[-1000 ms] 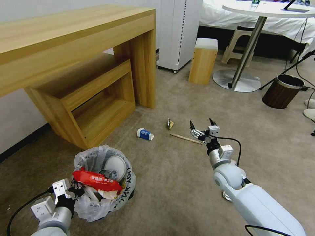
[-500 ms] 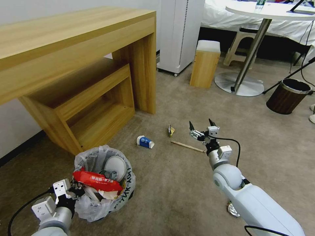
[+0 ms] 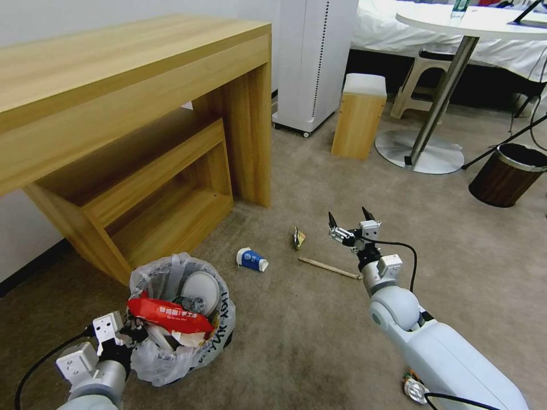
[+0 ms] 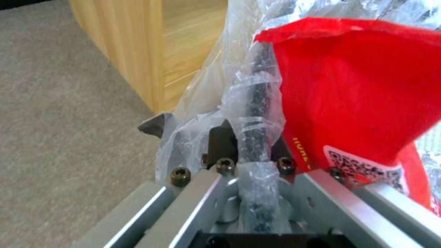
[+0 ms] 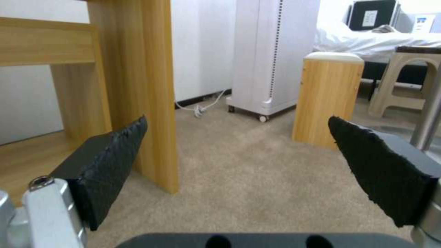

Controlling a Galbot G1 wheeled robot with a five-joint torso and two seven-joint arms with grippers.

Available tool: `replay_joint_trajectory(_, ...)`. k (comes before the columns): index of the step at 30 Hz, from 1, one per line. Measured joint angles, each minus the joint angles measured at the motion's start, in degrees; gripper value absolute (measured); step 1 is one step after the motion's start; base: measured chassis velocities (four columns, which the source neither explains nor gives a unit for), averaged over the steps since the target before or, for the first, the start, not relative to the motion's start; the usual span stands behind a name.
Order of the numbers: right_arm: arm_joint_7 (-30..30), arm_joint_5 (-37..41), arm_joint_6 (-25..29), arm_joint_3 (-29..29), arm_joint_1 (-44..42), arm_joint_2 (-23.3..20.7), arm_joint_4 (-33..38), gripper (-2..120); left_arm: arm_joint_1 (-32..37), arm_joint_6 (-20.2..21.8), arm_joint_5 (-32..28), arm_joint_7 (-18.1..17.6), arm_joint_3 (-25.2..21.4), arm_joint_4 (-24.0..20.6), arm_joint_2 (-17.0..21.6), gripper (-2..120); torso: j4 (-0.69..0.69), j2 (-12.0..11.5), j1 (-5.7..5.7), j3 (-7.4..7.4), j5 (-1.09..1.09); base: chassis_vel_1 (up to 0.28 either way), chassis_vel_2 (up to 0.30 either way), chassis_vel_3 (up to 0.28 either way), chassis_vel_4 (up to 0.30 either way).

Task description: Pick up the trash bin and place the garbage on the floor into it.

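The trash bin [image 3: 219, 327], lined with a crinkled white bag, stands on the beige floor [image 3: 296, 341] at the lower left. It holds a red wrapper [image 3: 168, 315] and other litter. My left gripper [image 3: 130, 331] is shut on the bin's bagged rim [image 4: 255, 113], next to the red wrapper [image 4: 358, 86]. On the carpet lie a blue-white paper cup [image 3: 251, 259], a crumpled wrapper [image 3: 297, 238] and a wooden stick [image 3: 329, 267]. A crushed can [image 3: 414, 389] lies by my right arm. My right gripper [image 3: 348, 219] hangs open above the carpet just beyond the stick, its black pads [image 5: 110, 162] wide apart.
A wooden desk [image 3: 142, 114] with a low shelf stands at the left. Behind are a white wheeled unit [image 3: 310, 57], a wooden stool [image 3: 359, 117] and a round table's base [image 3: 421, 151]. A brown wood-grain bin [image 3: 507, 173] and cables are at the right.
The whole picture has shifted, so the camera has moved; furniture and litter sit lower in view. A crushed can still shows by my right arm. Both arms keep their poses.
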Motion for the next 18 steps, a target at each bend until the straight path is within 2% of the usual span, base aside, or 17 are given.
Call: replay_joint_trajectory(18,-1.39,0.59,1.24,-1.72,1.19,-0.07,-1.34,100,-0.14,0.08,0.22,-0.09,-0.18,0.03,-0.3,0,0.0,0.0,0.0,0.0,0.0,-0.061,0.054,0.06,-0.051)
